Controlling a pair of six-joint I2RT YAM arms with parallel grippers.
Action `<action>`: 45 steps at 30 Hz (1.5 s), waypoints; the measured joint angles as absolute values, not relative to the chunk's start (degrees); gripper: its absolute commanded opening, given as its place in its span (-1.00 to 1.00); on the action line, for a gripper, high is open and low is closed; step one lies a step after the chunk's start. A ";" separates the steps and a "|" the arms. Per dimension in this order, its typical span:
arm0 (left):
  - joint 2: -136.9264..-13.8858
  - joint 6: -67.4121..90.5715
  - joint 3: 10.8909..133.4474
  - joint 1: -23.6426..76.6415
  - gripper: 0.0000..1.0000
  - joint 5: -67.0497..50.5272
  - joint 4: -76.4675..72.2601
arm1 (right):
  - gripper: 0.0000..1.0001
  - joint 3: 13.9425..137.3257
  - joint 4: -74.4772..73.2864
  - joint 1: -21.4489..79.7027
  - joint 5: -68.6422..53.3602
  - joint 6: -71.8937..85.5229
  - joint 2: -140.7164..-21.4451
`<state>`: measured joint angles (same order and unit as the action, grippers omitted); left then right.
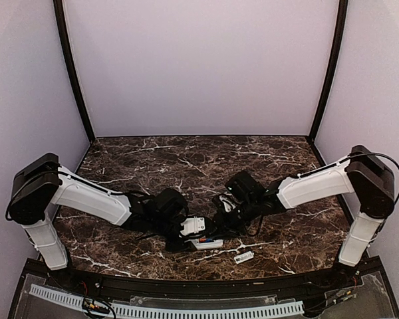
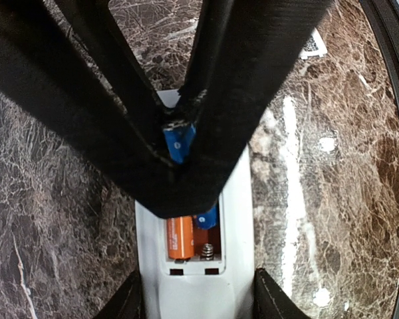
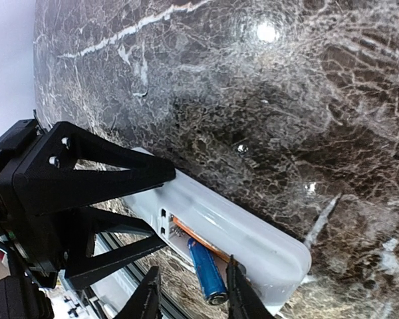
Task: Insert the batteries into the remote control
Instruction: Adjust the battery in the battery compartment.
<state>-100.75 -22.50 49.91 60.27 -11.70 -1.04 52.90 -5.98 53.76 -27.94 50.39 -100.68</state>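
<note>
Item: remote control (image 1: 205, 234), white, lying back-up on the marble table (image 1: 186, 159) near its front edge, between the two arms; its battery bay (image 2: 214, 236) is uncovered. Left gripper (image 2: 199, 302): fingers pressed against both long sides of the remote, clamping it. Orange battery (image 2: 179, 238): lying flat in one slot of the bay, seated as far as we can see. Blue battery (image 3: 206, 272): let go between the open fingers of the right gripper (image 3: 191, 292), tilted, one end dipping into the empty slot near the coil spring (image 2: 207, 250), the other raised above the bay; whether it touches the spring we cannot tell. Cover piece (image 1: 244, 257): small, white, loose on the table near the remote, apart from it. Step in hand, by our reckoning: fitting the second of two cells, the first being done. Next move, we judge: press the low end against the spring and swing the raised end down until the cell lies flat beside the orange one. The left clamp must hold firm, lest the remote slide.
</note>
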 measured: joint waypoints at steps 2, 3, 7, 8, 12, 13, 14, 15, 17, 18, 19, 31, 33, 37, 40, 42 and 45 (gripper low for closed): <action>-100.84 -22.50 49.91 60.29 -1.00 -11.70 -1.21 | -0.30 54.28 -8.69 53.78 -26.89 49.54 -100.62; -100.84 -22.50 49.91 60.29 -1.00 -11.73 -1.26 | -0.30 54.68 -9.61 53.78 -26.48 49.43 -100.60; -101.03 -22.52 49.91 60.34 -1.00 -11.79 -1.72 | -0.30 56.12 -12.53 54.00 -25.47 48.27 -100.60; -101.06 -22.52 49.91 60.34 -1.00 -11.79 -1.80 | -0.30 56.27 -12.97 54.02 -25.41 48.12 -100.60; -101.14 -22.52 49.91 60.34 -1.00 -11.88 -2.09 | -0.27 56.49 -13.76 54.15 -25.43 47.79 -100.60; -101.16 -22.52 49.91 60.34 -1.00 -11.90 -2.11 | -0.26 56.49 -13.78 54.24 -25.43 47.79 -100.60; -101.19 -22.52 49.91 60.34 -1.00 -11.92 -2.15 | -0.25 56.49 -13.80 54.41 -25.43 47.83 -100.60; -101.19 -22.52 49.91 60.34 -1.00 -11.94 -2.17 | -0.26 56.51 -13.80 54.61 -25.45 47.83 -100.60; -101.19 -22.52 49.91 60.34 -1.00 -11.94 -2.17 | -0.26 56.69 -14.00 54.89 -25.56 47.88 -100.62; -101.21 -22.52 49.91 60.34 -1.00 -11.94 -2.17 | -0.27 56.80 -14.17 55.00 -25.61 47.88 -100.66; -101.21 -22.52 49.91 60.34 -1.00 -11.94 -2.20 | -0.26 56.86 -14.31 55.11 -25.58 47.86 -100.66; -101.36 -22.96 49.87 60.25 -1.00 -12.43 -2.76 | 0.01 58.17 -19.62 54.96 -22.98 47.62 -99.37; -101.36 -22.96 49.87 60.29 -1.00 -12.36 -2.81 | 0.01 58.35 -20.58 55.09 -22.04 47.53 -99.37; -101.38 -22.96 49.87 60.29 -1.00 -12.36 -2.94 | -0.01 58.39 -22.17 55.13 -20.95 47.37 -99.48; -101.43 -22.96 49.87 60.29 -1.00 -12.38 -3.03 | -0.12 58.39 -22.72 55.13 -20.71 47.24 -99.57; -101.45 -22.96 49.87 60.29 -1.00 -12.38 -3.09 | -0.20 58.39 -23.03 55.13 -20.49 47.13 -99.57; -101.47 -22.96 49.87 60.34 -1.00 -12.38 -3.18 | -0.39 58.39 -23.55 55.13 -20.25 46.96 -99.57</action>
